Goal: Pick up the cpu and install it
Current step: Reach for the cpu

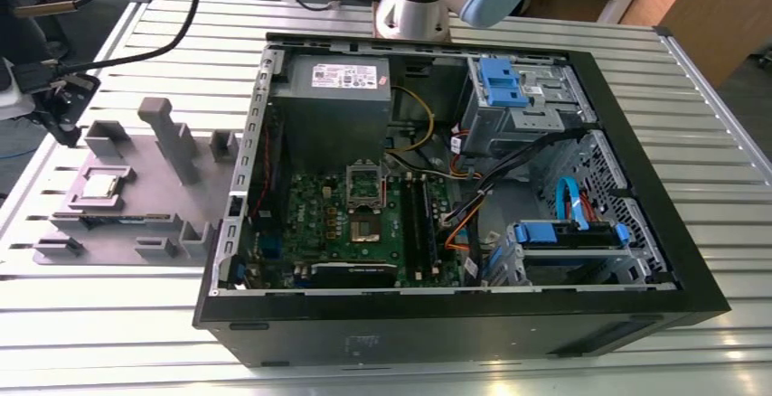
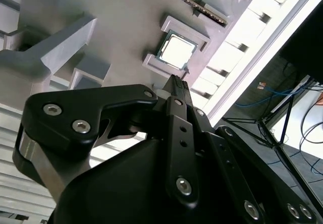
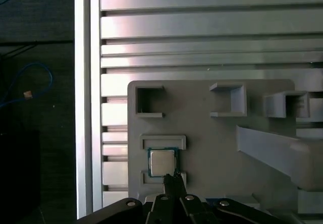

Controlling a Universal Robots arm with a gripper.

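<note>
The cpu (image 3: 162, 162), a small square chip with a pale silver top, lies flat in a recess of the grey holder plate (image 3: 212, 143). It also shows in the second wrist view (image 2: 176, 51) and in the exterior view (image 1: 104, 182) at that view's left. My gripper (image 3: 173, 179) hovers above the plate just beside the chip's edge, its black fingertips (image 2: 178, 85) pressed together with nothing between them. In the exterior view the gripper (image 1: 61, 98) hangs over the far side of the plate.
The open PC case (image 1: 627, 233) lies on the slatted metal table (image 1: 121, 324), at the exterior view's right of the plate. Its green motherboard holds a socket (image 1: 368, 226) with the dark frame (image 1: 365, 179) raised. Tall grey holder blocks (image 1: 169, 138) stand on the plate.
</note>
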